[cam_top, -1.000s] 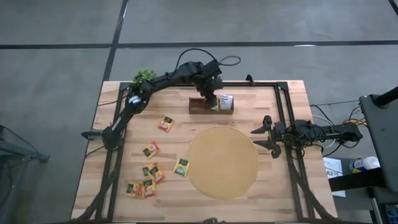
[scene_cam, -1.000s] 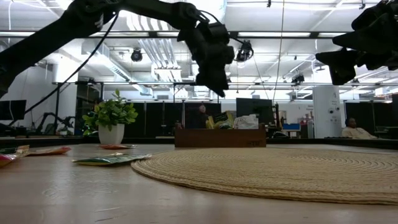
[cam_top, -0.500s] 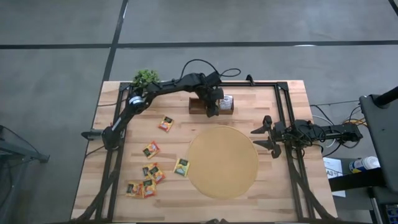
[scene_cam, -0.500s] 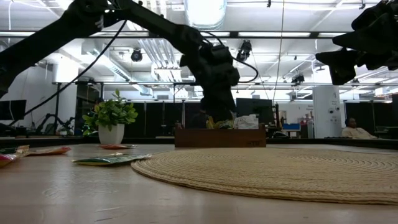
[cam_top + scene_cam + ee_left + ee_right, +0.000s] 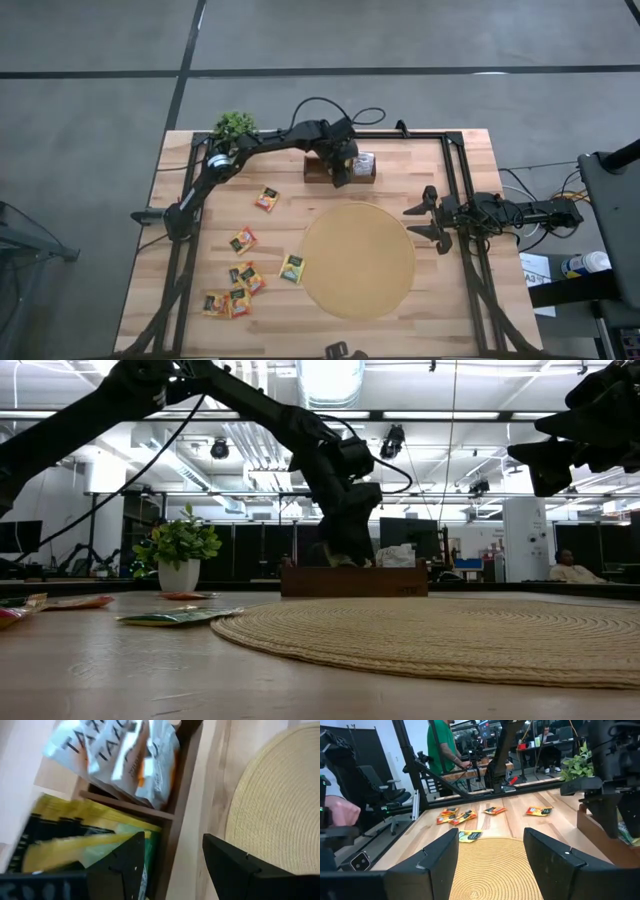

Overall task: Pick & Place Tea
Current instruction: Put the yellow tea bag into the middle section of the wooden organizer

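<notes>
Wooden tray [image 5: 322, 168] under released left tool [image 5: 172, 865], yellow-green sachets [image 5: 75, 837] inside, mat [image 5: 358, 260] beside.

Counts, placed relative to round mat [image 5: 358, 260]:
- Mat: we count one.
- Wooden tray [image 5: 318, 170]: one, just beyond mat.
- White sachets [image 5: 120, 755] in tray: we make out at least three.
- Yellow-green sachets [image 5: 75, 840] in neighbouring slot: number unclear.
- Loose sachets [image 5: 266, 198] on table left of mat: we count about seven; some overlap, tally uncertain.
- Potted plant [image 5: 232, 124]: one, beyond mat, far left.
- Grippers: two. Left gripper [image 5: 340, 172] at tray, right gripper [image 5: 422, 219] just right of mat.
</notes>
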